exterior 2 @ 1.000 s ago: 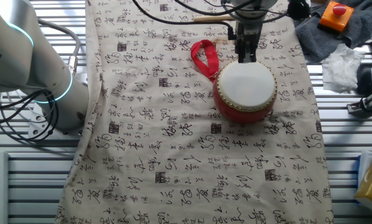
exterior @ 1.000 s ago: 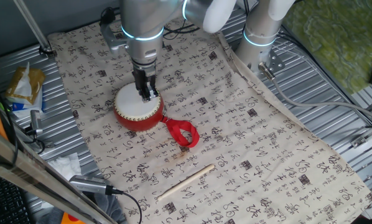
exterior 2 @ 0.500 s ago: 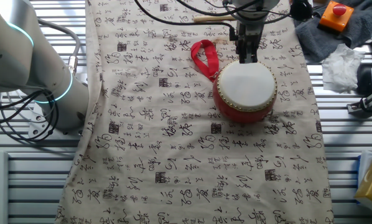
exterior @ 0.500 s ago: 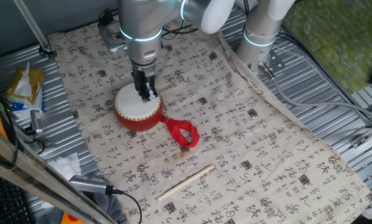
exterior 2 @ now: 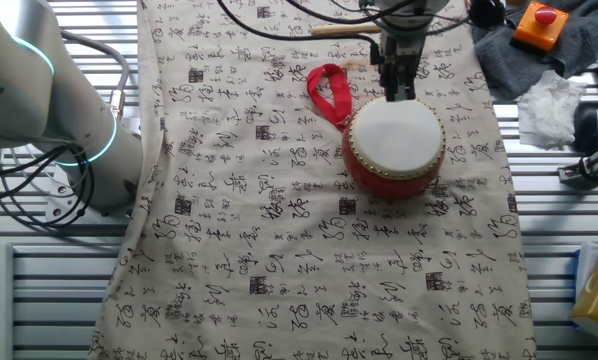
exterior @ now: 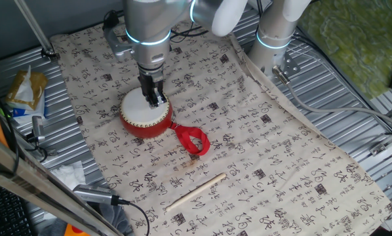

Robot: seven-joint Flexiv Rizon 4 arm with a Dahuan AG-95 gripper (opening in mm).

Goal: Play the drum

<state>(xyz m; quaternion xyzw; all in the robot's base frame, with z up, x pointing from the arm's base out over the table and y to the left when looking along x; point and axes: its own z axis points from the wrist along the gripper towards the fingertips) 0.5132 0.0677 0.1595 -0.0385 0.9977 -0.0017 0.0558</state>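
Observation:
The drum (exterior: pixel 143 116) has a red barrel body, a white skin head and a red ribbon loop (exterior: pixel 192 140). It stands on the patterned cloth. It also shows in the other fixed view (exterior 2: pixel 393 148), with its ribbon (exterior 2: pixel 329 92) at its far left. My gripper (exterior: pixel 156 100) points straight down, its fingers close together, with the tips at the edge of the white head; it also shows in the other fixed view (exterior 2: pixel 398 94). It holds nothing. A thin pale wooden stick (exterior: pixel 196 191) lies on the cloth, apart from the drum.
A cloth printed with characters (exterior: pixel 248 151) covers the table. My own base (exterior: pixel 274 39) stands at the back. A yellow packet (exterior: pixel 24 92) and cables lie at the left edge. In the other view, a grey rag with an orange button box (exterior 2: pixel 539 25) lies at the top right.
The gripper has stayed still over the drum head; the drum, ribbon and stick have not moved.

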